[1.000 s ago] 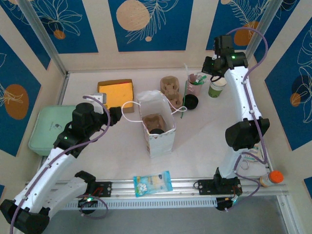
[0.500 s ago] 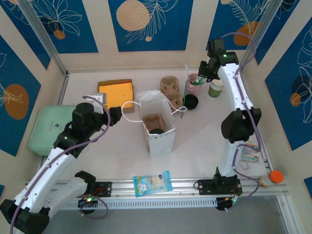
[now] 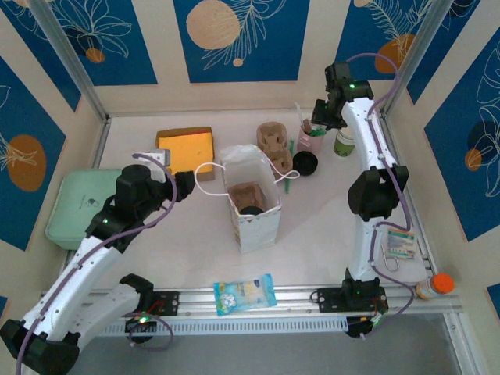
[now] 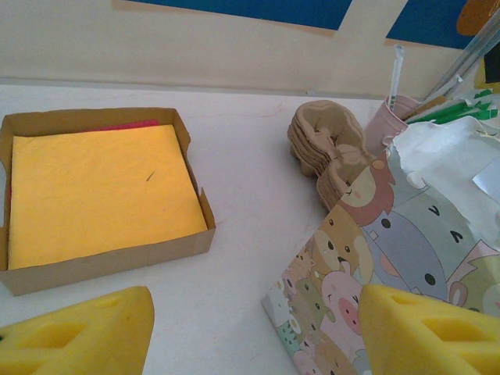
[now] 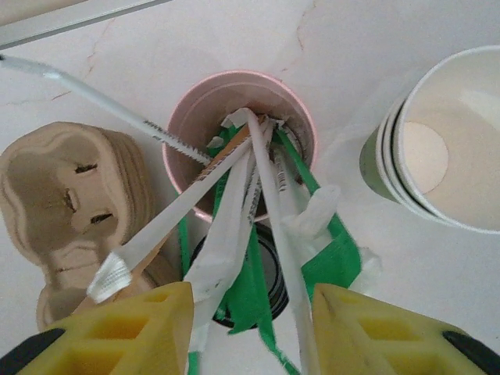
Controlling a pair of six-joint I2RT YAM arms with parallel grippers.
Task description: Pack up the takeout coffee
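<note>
**Right wrist view: right hand (image 5: 250,328) part-open over the pink cup (image 5: 205,109), takeout coffee cup (image 5: 373,160) beside it**

Seen from the right wrist, the right hand hangs above the pink cup with its yellow fingers (image 5: 125,328) partly apart. Straws and green wrappers (image 5: 250,297) pass between them, but nothing looks clamped. The takeout coffee cup, green-sided with a white rim, stands upright on the counter (image 5: 351,47). It is just right of the pink cup, apart from the hand and outside the paper bag (image 3: 256,223). A stack of brown pulp carriers (image 5: 70,195) sits on the pink cup's other side. From above, one carrier (image 3: 246,193) lies inside the bag. The left hand (image 4: 250,336) is wide open and empty, near the bag and the box of yellow napkins (image 4: 94,187).
</note>
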